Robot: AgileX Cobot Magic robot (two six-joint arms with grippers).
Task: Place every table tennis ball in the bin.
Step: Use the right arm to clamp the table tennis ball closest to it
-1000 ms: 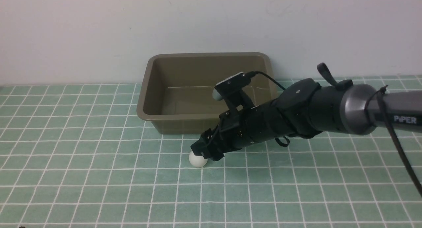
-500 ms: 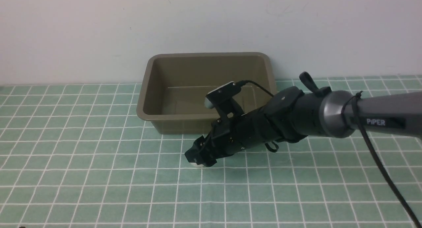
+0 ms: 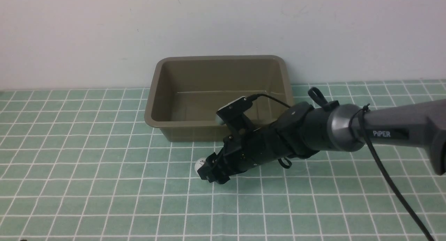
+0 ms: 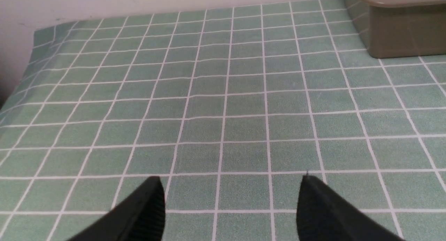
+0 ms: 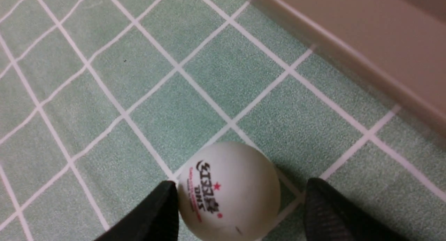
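The right claw (image 5: pixel 240 188) is released, its jaws straddling the table tennis ball (image 5: pixel 226 195): one finger (image 5: pixel 160 209) touches it, the other stands apart. The ball rests on the green, white-gridded surface (image 3: pixel 87 199). The bin (image 3: pixel 216 57) lies near at 12 o'clock, against a pale wall (image 3: pixel 104 32). The left claw (image 4: pixel 230 185) is released over the surface

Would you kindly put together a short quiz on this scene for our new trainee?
1. True or false: the table tennis ball lies inside the bin.
2. Which gripper has the ball between its fingers? A) left gripper B) right gripper
3. Fill in: the left gripper's jaws stand ____ over bare tablecloth.
Key: 1 false, it rests on the tablecloth in front of the bin; 2 B; 3 open.
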